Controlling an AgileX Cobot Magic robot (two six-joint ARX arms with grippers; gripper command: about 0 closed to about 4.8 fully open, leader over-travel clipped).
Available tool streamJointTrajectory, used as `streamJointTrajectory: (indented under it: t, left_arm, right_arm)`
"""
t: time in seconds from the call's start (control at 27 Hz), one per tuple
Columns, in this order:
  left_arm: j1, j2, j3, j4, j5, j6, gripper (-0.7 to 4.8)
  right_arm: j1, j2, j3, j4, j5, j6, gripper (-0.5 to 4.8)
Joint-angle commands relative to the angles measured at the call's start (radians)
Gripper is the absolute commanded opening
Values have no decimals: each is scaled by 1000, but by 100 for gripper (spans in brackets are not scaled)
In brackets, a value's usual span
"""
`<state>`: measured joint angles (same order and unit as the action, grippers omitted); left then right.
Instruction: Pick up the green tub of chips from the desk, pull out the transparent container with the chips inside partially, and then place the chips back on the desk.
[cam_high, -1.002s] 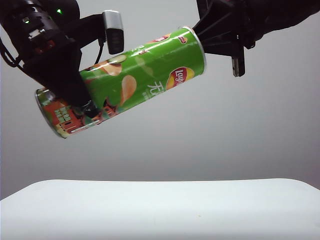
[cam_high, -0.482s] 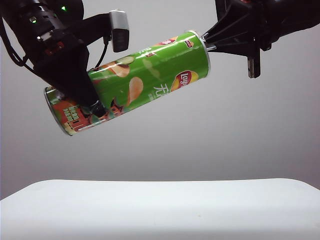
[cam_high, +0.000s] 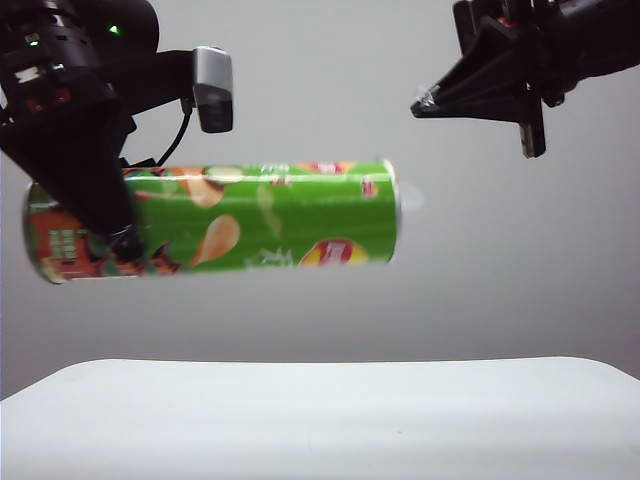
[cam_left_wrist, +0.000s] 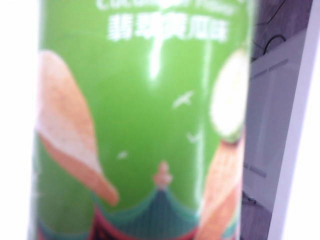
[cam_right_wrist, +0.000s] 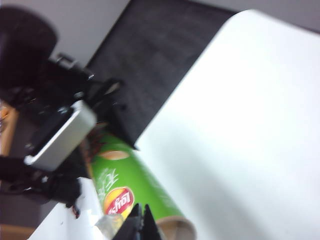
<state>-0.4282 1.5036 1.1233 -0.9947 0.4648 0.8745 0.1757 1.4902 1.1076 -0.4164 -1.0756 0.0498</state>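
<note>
So from the left: the left gripper (cam_high: 125, 240) has the tub (cam_high: 215, 222) by its artwork end, clamped around the body, holding it up in the air well above the desk (cam_high: 320, 415). The tub lies pretty much level, long axis running straight across the exterior view. The left wrist camera is basically pressed against the green side (cam_left_wrist: 145, 115), so you can't see the fingers there at all; the outside view is what shows the grip.

The far end of the tub, the one with the silver rim, faces right. There's a faint pale blur just past that rim — could be the tip of the clear container poking out, but it's too washed out to say for sure, and no chips show.

Further right and higher up sits the right gripper (cam_high: 425, 103), jaws pinched together to a point, with nothing I can make out between them. It's up and to the right of the tub's open end, clear of it, not touching. In its own wrist view the closed tips (cam_right_wrist: 142, 222) hang just over the tub's mouth (cam_right_wrist: 175, 230).

So the thing that matters — the pull has to go along the tub's axis, out to the right, and the right gripper is the only free one and the nearer one to that end. My guess is it needs to drop down level with the rim first.
</note>
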Motion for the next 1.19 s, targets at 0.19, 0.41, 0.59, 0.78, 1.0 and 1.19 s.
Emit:
streamJointTrajectory:
  t: [0.19, 0.41, 0.59, 0.78, 1.0, 1.19]
  left_arm:
    - [5, -8, 3, 33, 36, 9, 272]
    - [7, -9, 36, 47, 37, 11, 273]
    - [7, -9, 58, 56, 74, 11, 273]
    - [6, -8, 58, 63, 123, 11, 273]
    - [7, -6, 58, 60, 122, 11, 273]
    - [7, -6, 58, 55, 116, 11, 273]
  right_arm:
    - [-9, -4, 3, -71, -41, -74, 113]
    - [-9, -3, -47, -231, 74, -241, 113]
    - [-7, -3, -71, -217, -34, -241, 114]
    - [-7, -3, -71, -206, -62, -241, 117]
    - [-8, -4, -70, -200, -139, -241, 117]
    - [-9, -4, -70, -200, -130, -241, 122]
